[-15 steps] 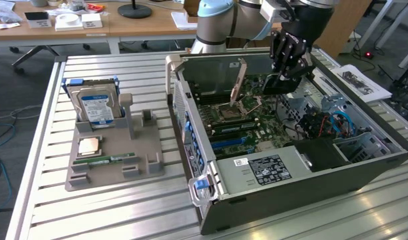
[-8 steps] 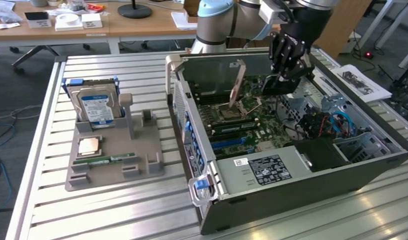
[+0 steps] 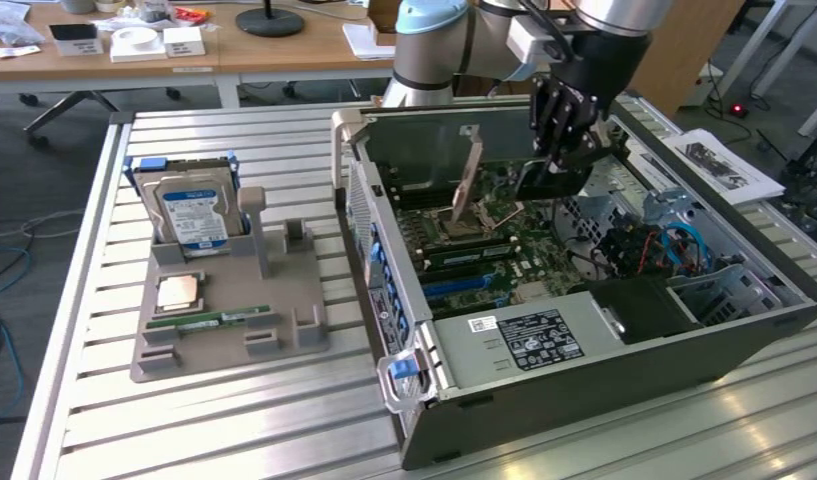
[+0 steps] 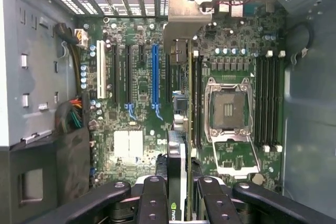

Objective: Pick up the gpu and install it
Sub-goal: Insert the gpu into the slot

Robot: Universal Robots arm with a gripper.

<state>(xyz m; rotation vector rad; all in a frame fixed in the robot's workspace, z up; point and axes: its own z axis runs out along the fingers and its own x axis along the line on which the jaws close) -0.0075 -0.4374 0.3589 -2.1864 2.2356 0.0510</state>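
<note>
Robot gripper (image 3: 564, 150), its jaws partly closed, clamps the gpu (image 4: 177, 156) by one edge and holds it upright above the motherboard (image 4: 136, 129) inside the open computer case (image 3: 595, 350). The card's metal bracket (image 4: 181, 19) faces the case's slotted rear wall, and the card hangs clear of the blue slot (image 4: 155, 77).

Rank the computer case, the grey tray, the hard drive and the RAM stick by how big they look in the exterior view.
1. computer case
2. grey tray
3. hard drive
4. RAM stick
The gaps are wide enough that nearness to the camera does not change the order.
</note>
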